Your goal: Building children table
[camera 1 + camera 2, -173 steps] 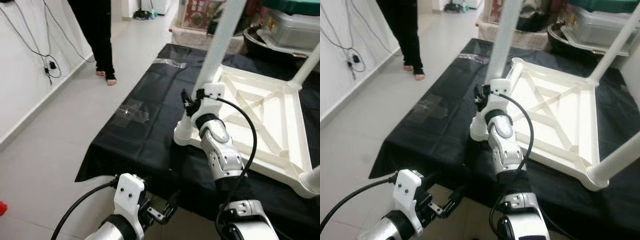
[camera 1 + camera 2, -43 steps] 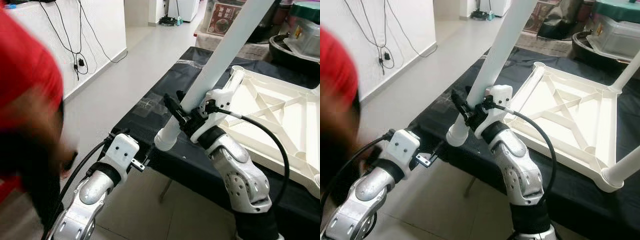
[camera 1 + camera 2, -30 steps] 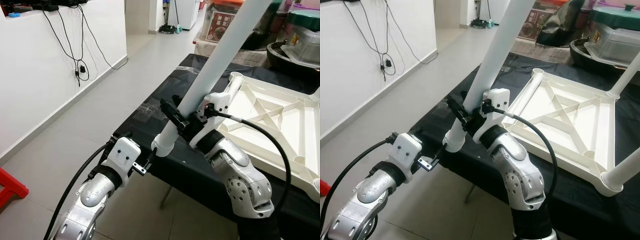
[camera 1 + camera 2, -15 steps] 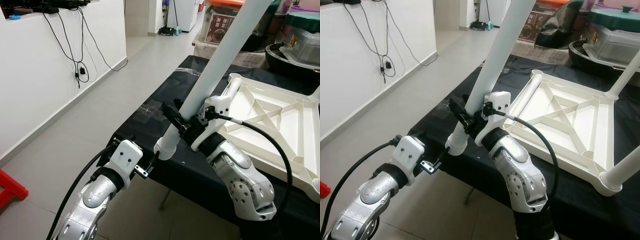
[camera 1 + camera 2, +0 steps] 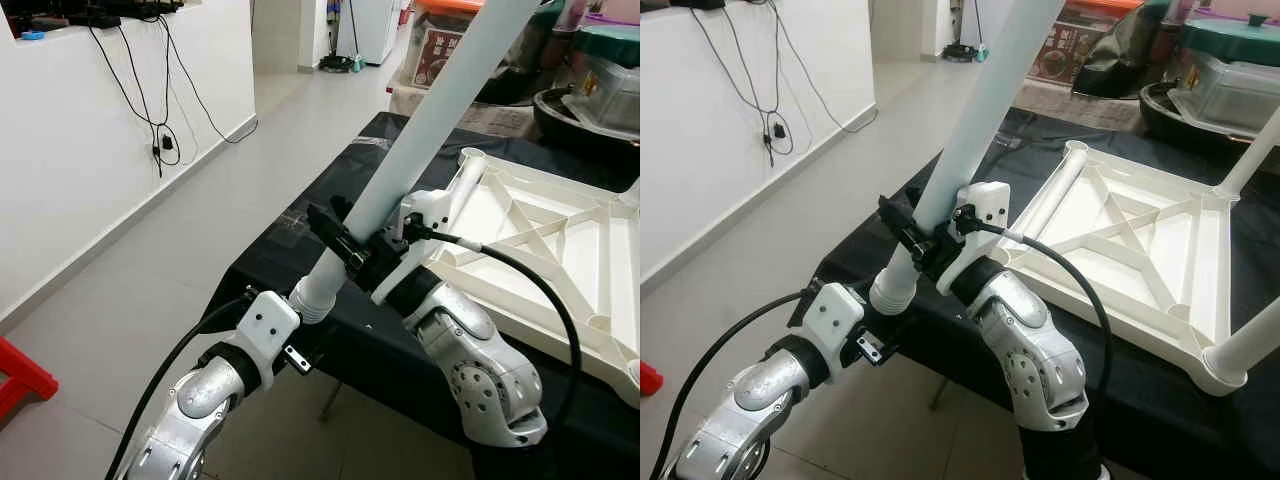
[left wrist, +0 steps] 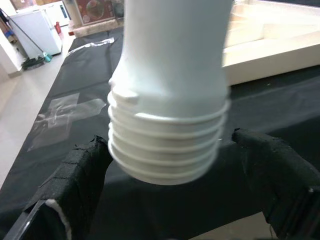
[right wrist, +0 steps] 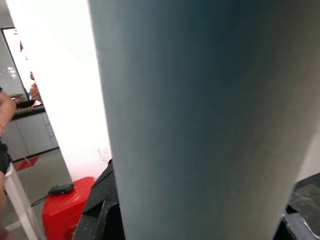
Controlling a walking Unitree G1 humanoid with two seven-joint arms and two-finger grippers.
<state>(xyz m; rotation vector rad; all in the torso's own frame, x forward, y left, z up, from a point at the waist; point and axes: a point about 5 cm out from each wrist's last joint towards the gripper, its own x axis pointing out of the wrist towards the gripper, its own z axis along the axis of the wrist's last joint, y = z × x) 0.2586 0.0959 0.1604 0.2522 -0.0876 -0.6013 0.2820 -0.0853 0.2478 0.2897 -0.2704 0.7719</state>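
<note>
At seven o'clock of the upturned tabletop (image 5: 540,230), the left gripper (image 6: 175,195) has risen, jaws spread around the threaded end of the leg (image 5: 420,130) that the right gripper (image 5: 352,252) pinches, suggesting a handover.

Threaded end of a white table leg (image 6: 170,100) between the open fingers (image 6: 75,180) of the left pincer (image 6: 172,200).
Ribbed threads are seen above a black-covered worktop (image 6: 75,90); a white tabletop (image 6: 270,45) lies beyond.
</note>
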